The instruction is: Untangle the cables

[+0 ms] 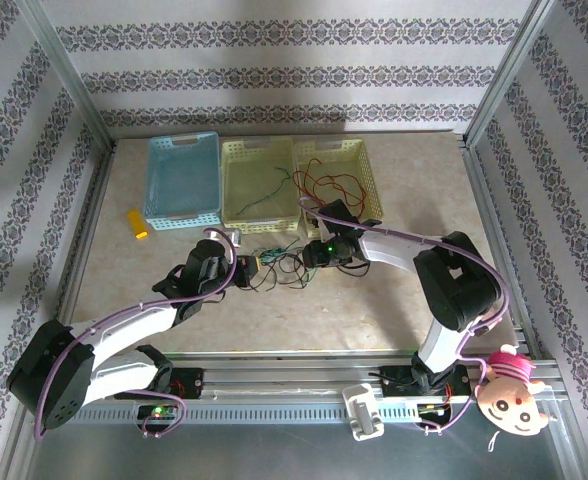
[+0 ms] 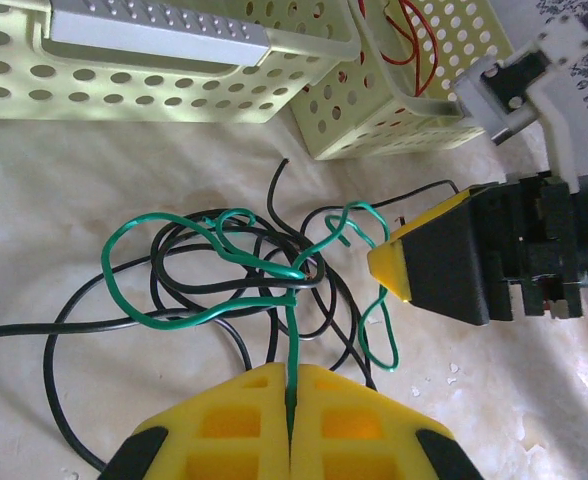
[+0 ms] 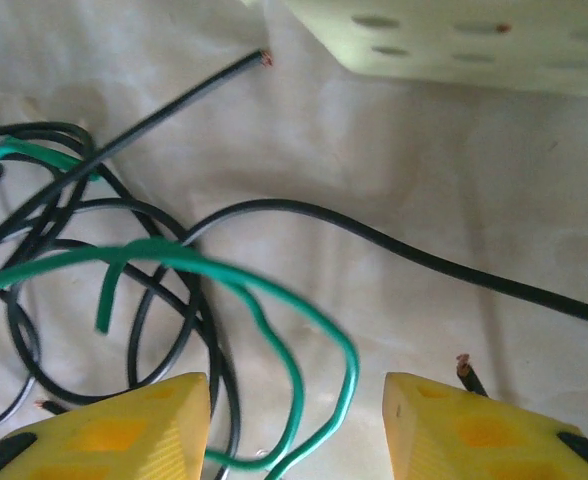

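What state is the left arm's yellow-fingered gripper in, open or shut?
Shut: the left gripper pinches the thin green wire between yellow fingers that meet with no gap.

Overhead, the light is soft and even, bright across the pale marbled tabletop (image 1: pixel 374 310). The striped wallpaper back wall (image 1: pixel 294 120) dims toward its foot, and a small green indicator light (image 1: pixel 330 246) glows sharply. On the left wrist camera the mid-field is crisp, the table washed nearly white, and the yellow plastic fingers of the left gripper (image 2: pixel 290 385) are a touch soft at the lens. On the right wrist camera the thin green wire (image 3: pixel 164 248) smears, the pale yellow perforated plastic basket (image 3: pixel 454 40) is out of focus, and the thin black wire (image 3: pixel 374 238) looks sharper.
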You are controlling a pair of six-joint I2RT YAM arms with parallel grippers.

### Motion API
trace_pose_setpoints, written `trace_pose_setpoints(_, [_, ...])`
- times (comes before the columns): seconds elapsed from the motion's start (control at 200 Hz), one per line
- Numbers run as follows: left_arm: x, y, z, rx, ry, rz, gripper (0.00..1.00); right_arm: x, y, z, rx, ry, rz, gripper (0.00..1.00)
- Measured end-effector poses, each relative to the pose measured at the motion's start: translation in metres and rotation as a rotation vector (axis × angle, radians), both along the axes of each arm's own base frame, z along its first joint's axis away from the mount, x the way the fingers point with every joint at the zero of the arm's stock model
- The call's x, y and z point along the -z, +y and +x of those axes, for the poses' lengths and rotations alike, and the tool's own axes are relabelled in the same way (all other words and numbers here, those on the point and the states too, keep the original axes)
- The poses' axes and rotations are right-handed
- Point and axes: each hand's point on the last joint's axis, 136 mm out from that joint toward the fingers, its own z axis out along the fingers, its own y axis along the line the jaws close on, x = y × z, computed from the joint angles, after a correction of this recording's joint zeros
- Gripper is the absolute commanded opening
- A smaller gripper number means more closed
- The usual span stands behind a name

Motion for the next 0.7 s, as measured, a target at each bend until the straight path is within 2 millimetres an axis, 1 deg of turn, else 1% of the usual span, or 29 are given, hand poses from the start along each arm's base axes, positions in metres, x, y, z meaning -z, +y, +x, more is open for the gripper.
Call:
trace_pose_setpoints(0.275, [0.0,-0.001,-0.001,0.011,-0.002,0.001,0.0,0.002,0.002,0.004,-0.004,-0.013,0.001,0.48])
trace_pose_setpoints(0.455, [0.0,-0.002,-0.002,0.018,-0.002,0.0,0.0,-0.003,0.011,0.01,-0.006,-0.025,0.087,0.45])
trace_pose_setpoints(0.59, [0.0,-0.002,-0.002,0.018,-0.002,0.0,0.0,-0.005,0.016,0.012,-0.011,-0.027,0.167,0.36])
trace_pose_setpoints(0.64, [0.0,-0.002,-0.002,0.018,-0.002,0.0,0.0,-0.007,0.017,0.012,-0.008,-0.027,0.192,0.3])
trace_pose_setpoints(0.7, [0.0,-0.002,-0.002,0.018,-0.002,0.0,0.0,-0.009,0.019,0.01,-0.01,-0.027,0.214,0.2])
